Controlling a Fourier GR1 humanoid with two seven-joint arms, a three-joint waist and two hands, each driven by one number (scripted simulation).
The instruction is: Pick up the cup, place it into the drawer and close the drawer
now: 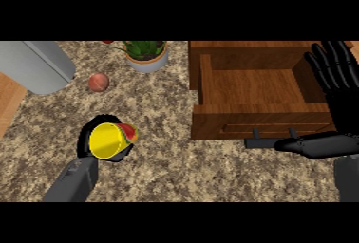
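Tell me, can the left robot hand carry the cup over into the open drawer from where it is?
Probably yes. The left robot hand holds the yellow cup above bare counter, and the drawer stands open with nothing seen inside. The right robot hand rests open at the drawer's far right side, so it hardly blocks.

One head view looks steeply down onto the counter [182, 142].

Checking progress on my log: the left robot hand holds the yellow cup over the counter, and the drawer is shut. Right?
Not quite. The head view shows the drawer pulled open, its inside bare. The rest holds: the left robot hand holds the yellow cup over the counter.
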